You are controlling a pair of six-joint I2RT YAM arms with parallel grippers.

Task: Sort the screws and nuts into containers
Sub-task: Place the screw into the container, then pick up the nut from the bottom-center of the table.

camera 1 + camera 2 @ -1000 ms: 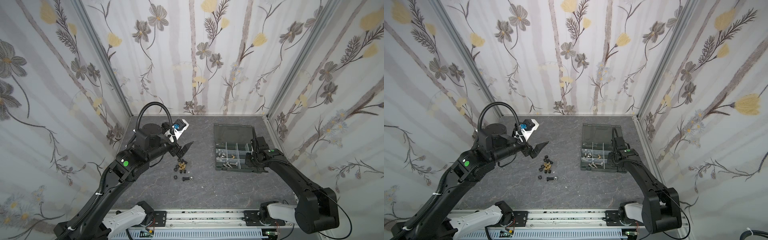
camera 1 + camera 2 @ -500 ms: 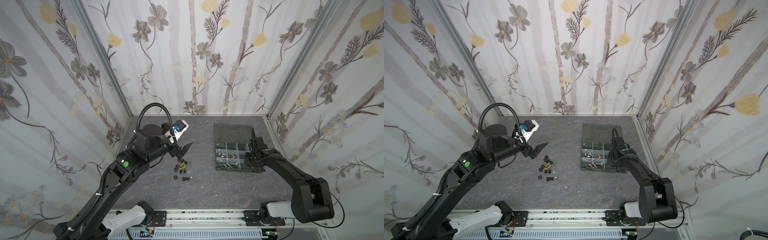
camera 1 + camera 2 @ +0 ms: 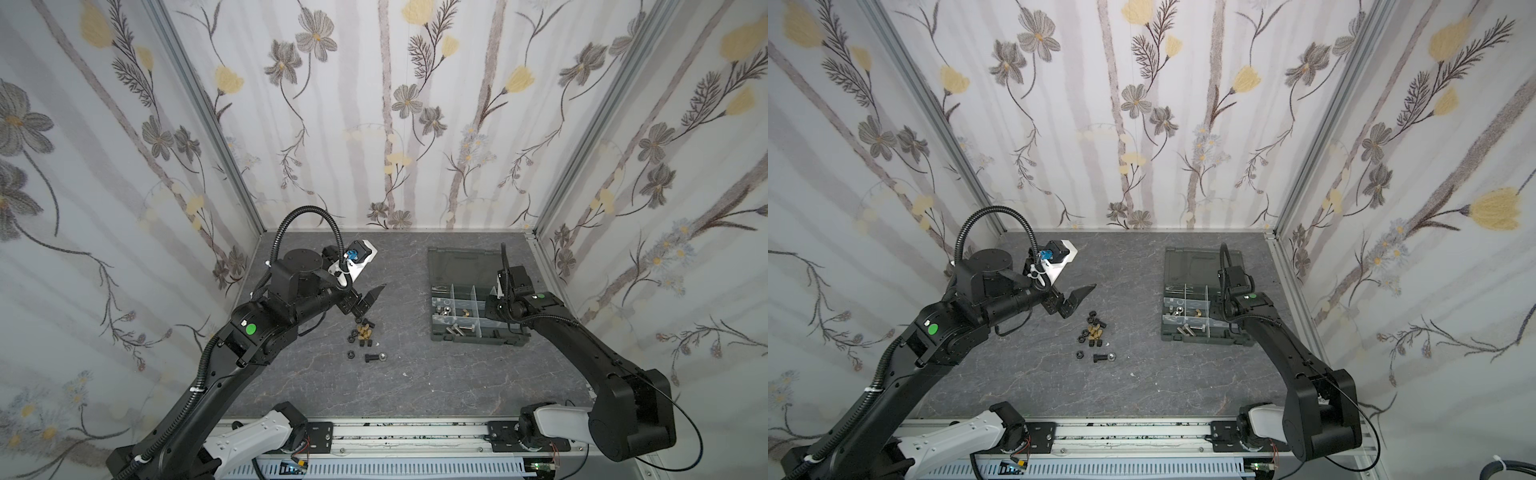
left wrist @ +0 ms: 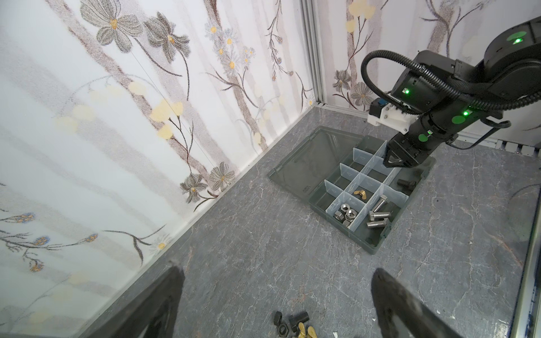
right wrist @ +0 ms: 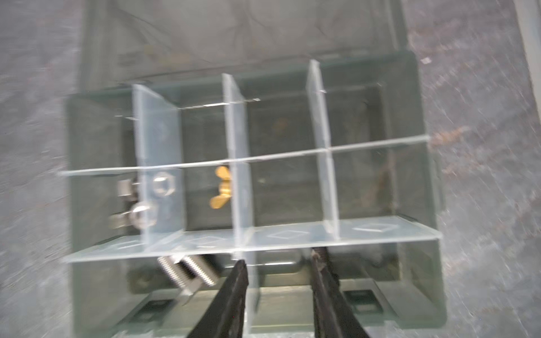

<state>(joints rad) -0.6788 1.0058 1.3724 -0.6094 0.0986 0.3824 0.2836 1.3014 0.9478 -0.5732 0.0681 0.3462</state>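
Loose black and brass nuts [image 3: 362, 332] [image 3: 1094, 330] [image 4: 292, 322] lie in a small pile on the table, with a black screw [image 3: 373, 357] [image 3: 1102, 356] just in front. My left gripper [image 3: 368, 300] [image 3: 1077, 299] [image 4: 276, 270] hovers open and empty just behind the pile. The containers are compartments of a dark grey box [image 3: 440, 336] [image 3: 1169, 336] [image 4: 371, 248] [image 5: 96, 131]. They hold silver screws [image 4: 377, 215] [image 5: 187, 270], silver nuts [image 4: 345, 212] [image 5: 162, 184], a brass wing nut [image 4: 360, 194] [image 5: 221, 187] and a black screw [image 4: 406, 184]. My right gripper [image 4: 393, 164] [image 5: 279, 260] is open over the box's right side, nothing between its fingers.
The box's lid [image 3: 461, 262] lies flat behind it toward the back wall. Flowered walls close in the grey stone-patterned table [image 3: 415, 374] on three sides. The box sits close to the right wall.
My right gripper's jaws have parted over the box and its arm has shifted slightly. The left arm and the loose pile have barely moved.
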